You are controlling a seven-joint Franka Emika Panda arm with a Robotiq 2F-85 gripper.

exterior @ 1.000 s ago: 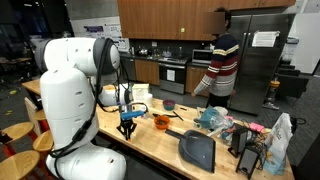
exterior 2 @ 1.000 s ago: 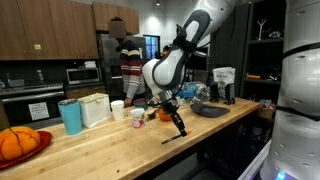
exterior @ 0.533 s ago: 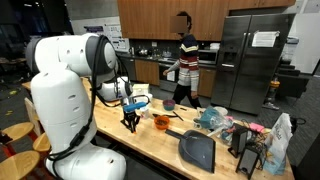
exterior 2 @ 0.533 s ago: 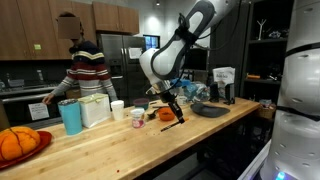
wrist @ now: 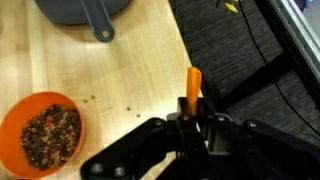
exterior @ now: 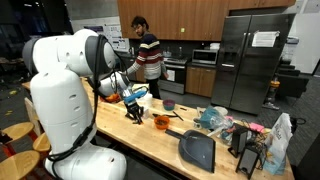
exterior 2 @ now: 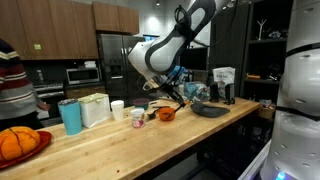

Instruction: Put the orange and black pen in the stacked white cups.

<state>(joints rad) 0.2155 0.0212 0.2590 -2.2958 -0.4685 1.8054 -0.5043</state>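
My gripper (wrist: pixel 193 118) is shut on the orange and black pen (wrist: pixel 193 82), whose orange end sticks out past the fingers. In both exterior views the gripper (exterior: pixel 133 106) (exterior 2: pixel 170 93) hangs tilted above the wooden counter, with the pen (exterior 2: pixel 181 101) slanting out of it. The stacked white cups (exterior 2: pixel 117 109) stand on the counter beside a white box, to the left of the gripper and apart from it. I cannot make the cups out in the wrist view.
An orange bowl (wrist: pixel 42 131) (exterior: pixel 161 122) (exterior 2: pixel 166 114) with dark bits sits below the gripper. A small cup (exterior 2: pixel 138 116), a teal tumbler (exterior 2: pixel 70 116), a dark dustpan (exterior: pixel 197 150) and clutter (exterior: pixel 250 140) stand on the counter. A person (exterior: pixel 146 60) walks in the kitchen behind.
The gripper has risen from near the counter and tilted, carrying the pen up with it. The person in the background has walked across the kitchen.
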